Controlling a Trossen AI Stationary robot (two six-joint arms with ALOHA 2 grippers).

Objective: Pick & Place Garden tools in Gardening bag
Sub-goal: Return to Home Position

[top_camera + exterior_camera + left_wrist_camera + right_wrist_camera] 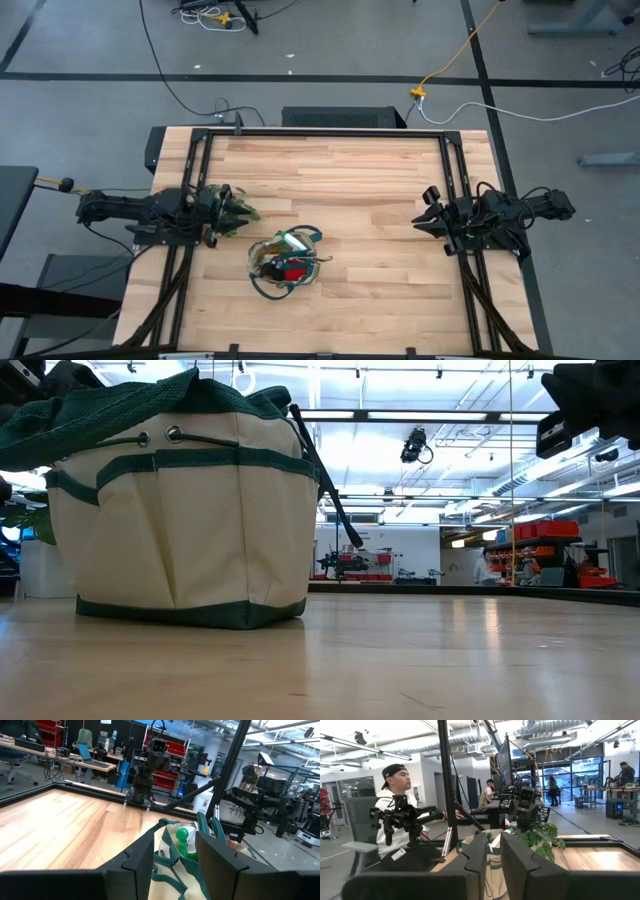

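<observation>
Bag (180,530) upright, front-middle of table (350,180), spray bottle (185,840) and red gloves (292,270) inside. Left gripper (236,211) released, empty, at left edge just beside plant sprig (542,837). Right gripper (424,208) released, empty, at right edge.

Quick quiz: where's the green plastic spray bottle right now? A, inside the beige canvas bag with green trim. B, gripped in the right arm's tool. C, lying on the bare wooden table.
A: the left wrist view shows the green plastic spray bottle sticking up inside the beige canvas bag with green trim.
</observation>
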